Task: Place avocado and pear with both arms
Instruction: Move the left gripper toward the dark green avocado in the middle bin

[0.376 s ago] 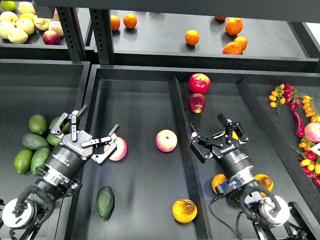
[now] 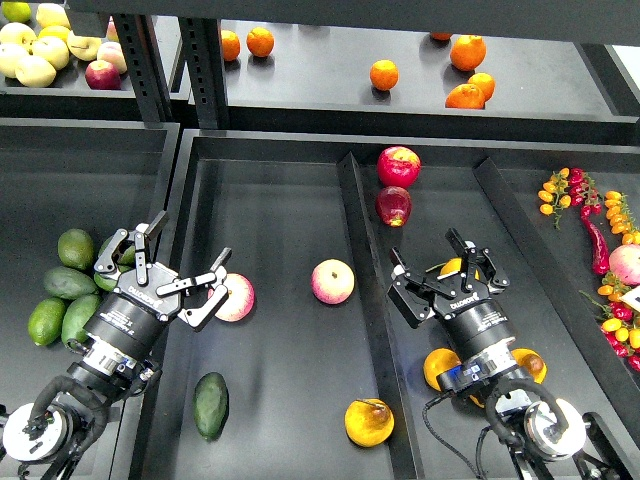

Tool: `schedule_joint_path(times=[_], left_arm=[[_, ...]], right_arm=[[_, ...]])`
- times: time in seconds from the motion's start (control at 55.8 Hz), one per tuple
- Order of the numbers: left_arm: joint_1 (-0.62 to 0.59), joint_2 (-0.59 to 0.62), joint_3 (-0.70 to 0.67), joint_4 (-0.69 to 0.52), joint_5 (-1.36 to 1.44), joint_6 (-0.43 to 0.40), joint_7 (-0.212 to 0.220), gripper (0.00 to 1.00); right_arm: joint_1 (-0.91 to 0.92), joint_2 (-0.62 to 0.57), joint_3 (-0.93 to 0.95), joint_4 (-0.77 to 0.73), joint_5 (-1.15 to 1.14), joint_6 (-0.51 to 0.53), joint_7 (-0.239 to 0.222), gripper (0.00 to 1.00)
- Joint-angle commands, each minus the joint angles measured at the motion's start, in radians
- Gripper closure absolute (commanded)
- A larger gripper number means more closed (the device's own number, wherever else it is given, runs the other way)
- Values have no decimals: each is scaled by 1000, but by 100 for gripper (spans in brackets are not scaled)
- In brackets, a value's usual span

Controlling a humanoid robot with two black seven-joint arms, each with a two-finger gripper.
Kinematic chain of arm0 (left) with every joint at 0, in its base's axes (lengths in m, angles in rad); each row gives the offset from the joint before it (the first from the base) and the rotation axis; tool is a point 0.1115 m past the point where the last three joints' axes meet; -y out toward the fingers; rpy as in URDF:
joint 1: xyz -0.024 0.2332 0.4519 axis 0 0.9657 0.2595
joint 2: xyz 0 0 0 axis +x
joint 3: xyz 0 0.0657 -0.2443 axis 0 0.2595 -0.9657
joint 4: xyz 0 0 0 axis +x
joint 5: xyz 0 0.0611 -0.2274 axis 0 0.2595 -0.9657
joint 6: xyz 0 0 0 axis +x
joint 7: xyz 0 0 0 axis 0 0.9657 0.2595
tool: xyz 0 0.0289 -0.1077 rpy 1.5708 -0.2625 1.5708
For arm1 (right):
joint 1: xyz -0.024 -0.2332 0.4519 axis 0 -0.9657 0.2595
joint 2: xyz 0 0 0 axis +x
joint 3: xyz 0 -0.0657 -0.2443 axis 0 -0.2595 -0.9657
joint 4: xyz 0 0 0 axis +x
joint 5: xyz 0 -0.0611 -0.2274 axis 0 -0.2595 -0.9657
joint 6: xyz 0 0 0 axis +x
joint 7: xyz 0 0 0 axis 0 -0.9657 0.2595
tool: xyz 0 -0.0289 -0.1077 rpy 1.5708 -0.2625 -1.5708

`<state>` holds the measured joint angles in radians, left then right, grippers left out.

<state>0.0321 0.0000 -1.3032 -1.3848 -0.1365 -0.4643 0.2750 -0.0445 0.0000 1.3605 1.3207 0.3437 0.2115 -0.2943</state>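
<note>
At far left, a heap of brighter green avocados (image 2: 62, 290) lies in the left bin, at about 9 o'clock from the left gripper (image 2: 172, 266). That gripper hangs empty, its fingers spread wide, over the divider between the left bin and the middle tray (image 2: 270, 200). A pink apple (image 2: 236, 297) sits just at 3 o'clock of its fingertips, partly covered by one finger.

The avocado (image 2: 210, 404) lies on the middle tray floor at about 5 o'clock from the left gripper, apart from it and touched by nothing. Another apple (image 2: 332, 281) rests mid-tray. The pear (image 2: 368, 422) lies near the tray's lower right corner, against the divider, at roughly 7 o'clock from the right gripper (image 2: 447, 270).

The right gripper also holds nothing, jaws open wide, over the right tray, with a bit of an orange (image 2: 452, 267) showing between its fingers.

Judging by this, both fruits look already set down and released in the middle tray, so the placing seems done or nearly so; what may remain is drawing the arms clear. Whether this tray is the intended spot cannot be confirmed.

The oranges (image 2: 440, 366) under the right arm are half hidden by the wrist. The left gripper hides part of the nearest heap avocado. The right-edge produce is cut off.
</note>
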Motion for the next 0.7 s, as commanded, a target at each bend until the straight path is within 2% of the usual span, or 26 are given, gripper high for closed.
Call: schedule_joint_path(times=[0.0, 0.681], left_arm=[[8, 0, -1, 1, 0, 0, -2, 0], [22, 0, -1, 1, -6, -22, 0, 0]], right_arm=[[0, 0, 0, 0, 0, 0, 0, 1], [0, 0, 0, -1, 0, 0, 0, 1]])
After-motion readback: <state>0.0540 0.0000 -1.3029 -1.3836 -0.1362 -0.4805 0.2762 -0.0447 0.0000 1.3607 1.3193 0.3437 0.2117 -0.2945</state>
